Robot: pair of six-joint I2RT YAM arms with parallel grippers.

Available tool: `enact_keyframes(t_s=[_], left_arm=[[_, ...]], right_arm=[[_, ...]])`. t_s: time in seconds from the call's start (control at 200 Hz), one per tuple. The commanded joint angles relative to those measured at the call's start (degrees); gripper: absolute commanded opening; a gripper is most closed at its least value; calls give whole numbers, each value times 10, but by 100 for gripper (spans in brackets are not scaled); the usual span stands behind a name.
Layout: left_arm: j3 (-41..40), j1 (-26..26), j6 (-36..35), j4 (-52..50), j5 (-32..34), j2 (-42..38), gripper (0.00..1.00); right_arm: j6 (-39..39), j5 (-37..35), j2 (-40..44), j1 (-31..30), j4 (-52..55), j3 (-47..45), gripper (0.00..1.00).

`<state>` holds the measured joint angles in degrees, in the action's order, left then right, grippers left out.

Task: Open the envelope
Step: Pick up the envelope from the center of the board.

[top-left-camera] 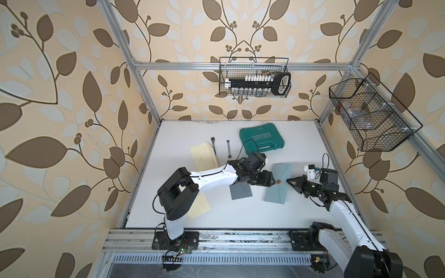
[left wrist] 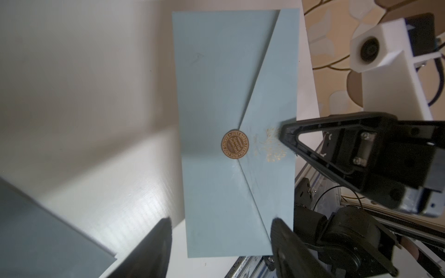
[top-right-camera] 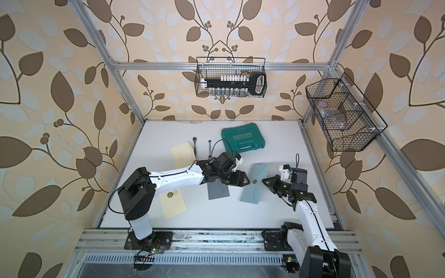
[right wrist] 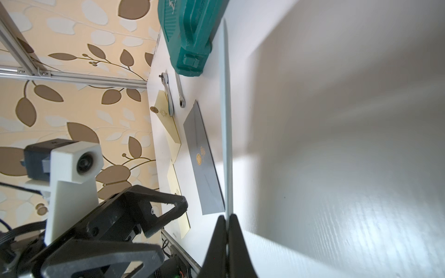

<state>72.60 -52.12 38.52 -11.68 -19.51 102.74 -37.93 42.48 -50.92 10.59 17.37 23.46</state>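
Starting at the left of the white desk (top-left-camera: 180, 134), two cream envelopes lie flat: one toward the back (top-left-camera: 204, 156), and one nearer the front (top-left-camera: 198, 207), partly under the left arm. Just beside the back one are two ratchet wrenches (top-left-camera: 213, 142) (top-left-camera: 228, 148), the first touching that envelope's edge. A grey envelope (top-left-camera: 240, 191) lies flat further along, partly covered in both top views by the left end effector (top-left-camera: 271, 181). In the left wrist view its fingers (left wrist: 159, 240) are spread wide, with nothing pinched between them. They point at the blue envelope (top-left-camera: 277, 190), and whether a fingertip touches the paper cannot be told.

A closed green tool case (top-left-camera: 261, 139) sits behind, toward the back of the desk. The blue envelope is right of centre, raised and tilted, and it throws a shadow on the desk. Its flap side faces the left wrist camera. The pointed flap is still down, with a round bronze sticker (left wrist: 234, 144) across its tip and a faint gold ornament beside it.

Next, the right end effector (right wrist: 227, 217) has its fingers pressed together on the envelope's edge on the flap side, and the right wrist view shows the paper edge-on between them. On the walls hang two wire baskets, one on the back rail (top-left-camera: 255, 77) holding a socket set and one at the far right (top-left-camera: 370, 113).
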Motion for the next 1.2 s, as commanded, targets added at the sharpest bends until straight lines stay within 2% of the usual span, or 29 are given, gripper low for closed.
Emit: enact_keyframes(t_s=[0.0,0.22,0.325,0.52,0.71,0.9,1.195], left_arm=[[-11,19,2,26,2,-40,69],[-35,59,19,46,-29,-75,74],[-65,83,32,88,-56,-99,75],[-115,111,51,146,-61,-151,78],[-119,142,78,193,-142,-158,81],[-132,157,91,244,-191,-172,84],[-127,170,92,285,-265,-174,80]], right_arm=[[30,18,15,-13,22,27,2],[46,23,35,-75,10,61,2],[42,30,44,-100,-5,79,2],[35,49,50,-150,-42,113,2],[38,57,30,-195,-65,153,1],[30,67,14,-213,-80,167,1],[22,71,11,-219,-94,158,0]])
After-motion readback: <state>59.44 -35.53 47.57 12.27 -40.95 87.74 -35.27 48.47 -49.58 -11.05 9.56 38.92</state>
